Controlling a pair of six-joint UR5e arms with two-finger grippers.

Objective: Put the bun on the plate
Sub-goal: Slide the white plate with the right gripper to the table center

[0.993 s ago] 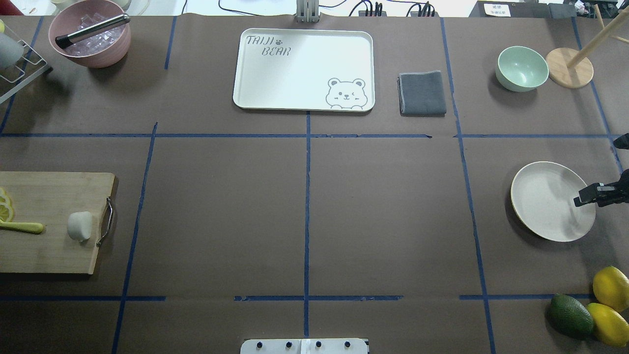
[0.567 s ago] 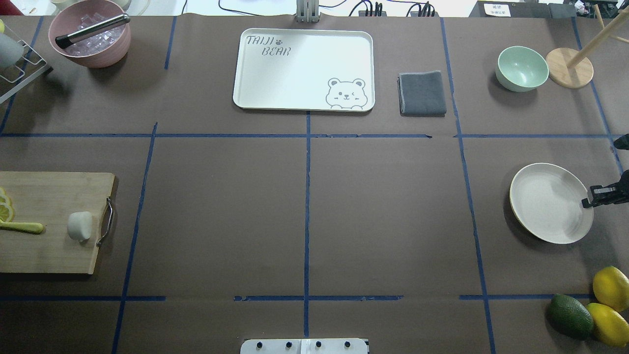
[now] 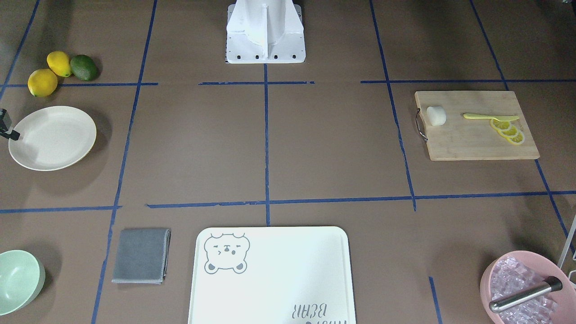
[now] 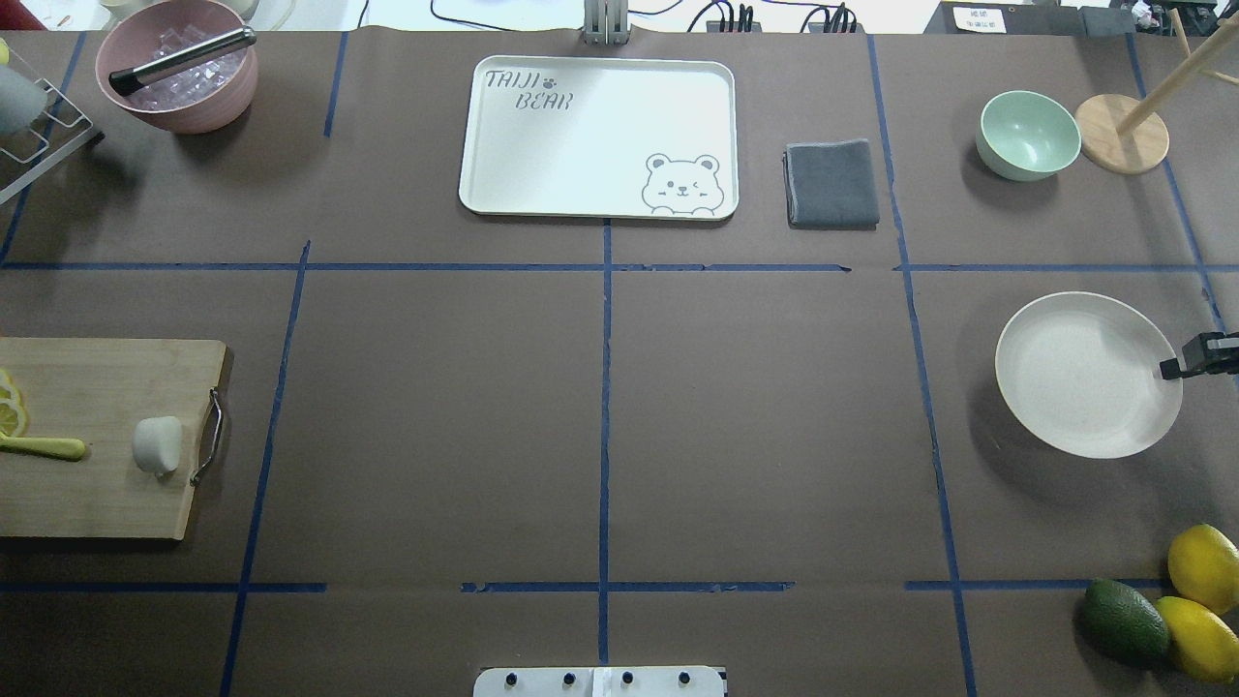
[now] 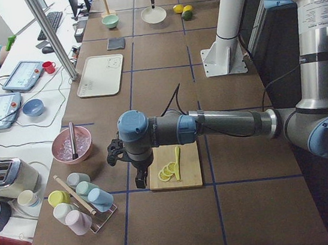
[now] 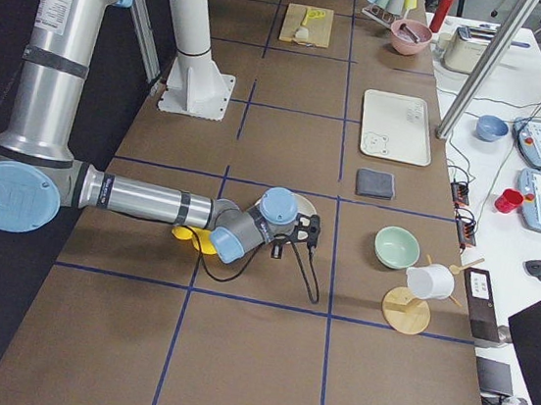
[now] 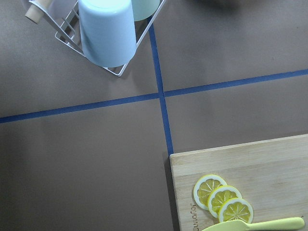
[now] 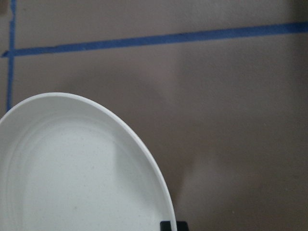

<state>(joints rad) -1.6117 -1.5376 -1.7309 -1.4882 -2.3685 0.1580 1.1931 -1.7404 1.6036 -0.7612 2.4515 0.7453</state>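
Note:
The bun (image 4: 157, 445) is a small white lump lying on the wooden cutting board (image 4: 97, 484) at the table's left, next to the board's metal handle; it also shows in the front view (image 3: 435, 115). At the table's right, the cream plate (image 4: 1084, 378) casts an offset shadow, and my right gripper (image 4: 1171, 368) is shut on its right rim. The right wrist view shows the plate (image 8: 72, 173) close up with a dark fingertip at its edge. My left gripper (image 5: 140, 179) hangs above the board's outer end, and I cannot tell whether it is open or shut.
Lemon slices (image 4: 10, 407) and a yellow knife (image 4: 44, 447) share the board. A bear-printed tray (image 4: 598, 136), a grey cloth (image 4: 832, 184), a green bowl (image 4: 1028, 134) and a pink ice bowl (image 4: 177, 68) line the far side. Two lemons and an avocado (image 4: 1125, 622) lie near right.
The plate has shifted toward the far side of the table and looks larger, raised off the surface, with my right gripper on its rim. The bun has not moved.

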